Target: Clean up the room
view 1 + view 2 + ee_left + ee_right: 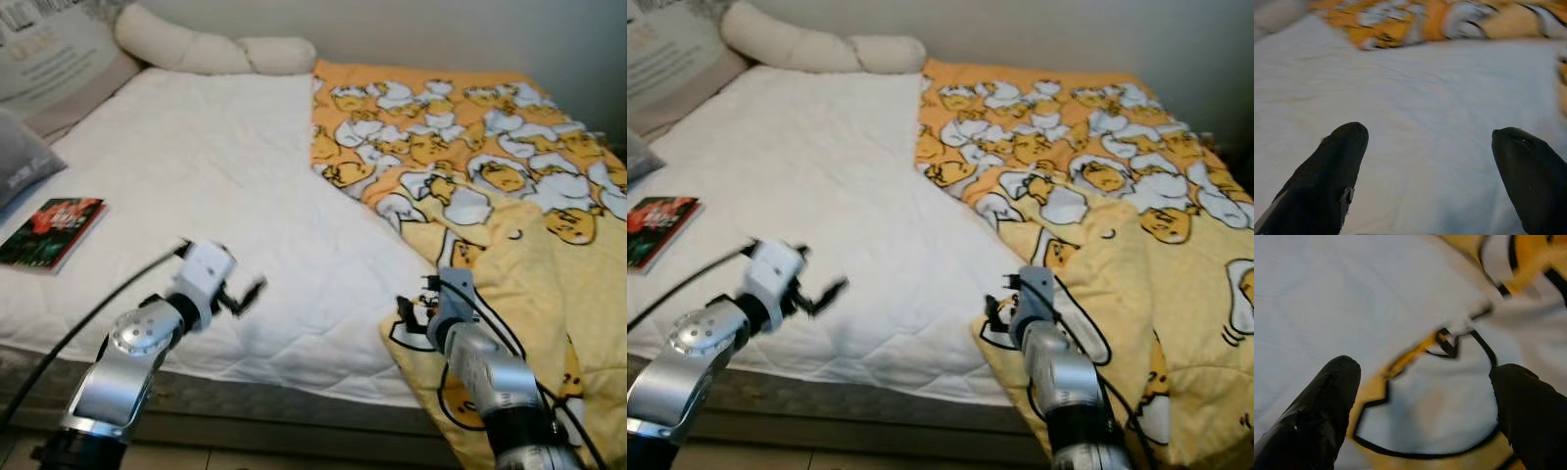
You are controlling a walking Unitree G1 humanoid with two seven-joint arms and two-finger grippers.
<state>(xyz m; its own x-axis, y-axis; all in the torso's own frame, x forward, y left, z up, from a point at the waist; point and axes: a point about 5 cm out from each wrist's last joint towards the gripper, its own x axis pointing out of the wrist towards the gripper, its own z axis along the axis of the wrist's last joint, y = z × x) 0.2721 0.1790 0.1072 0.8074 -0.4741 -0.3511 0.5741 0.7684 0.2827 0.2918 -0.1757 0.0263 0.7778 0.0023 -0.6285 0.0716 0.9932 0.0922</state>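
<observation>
Bedding covers most of what the head camera sees: a bed (211,186) with a white quilted mattress cover, and a yellow-orange blanket (490,186) printed with white cartoon figures, spread over the robot's right side of the bed and hanging off its near right corner. A book (51,231) with a dark red cover lies flat on the white cover near the bed's left edge, well apart from both arms. Cream pillows (211,49) sit along the far end by the wall, and a grey cushion (22,157) leans at the left edge beside a light printed one (54,54). The left gripper (243,294) hovers over the near edge of the white cover, its two black fingers (1334,176) spread wide with only white fabric between them. The right gripper (411,311) sits at the near edge of the blanket where it folds over the mattress corner; its fingers (1317,406) are also spread apart, holding nothing, with the blanket's black-outlined print and its border against the white cover between them.
</observation>
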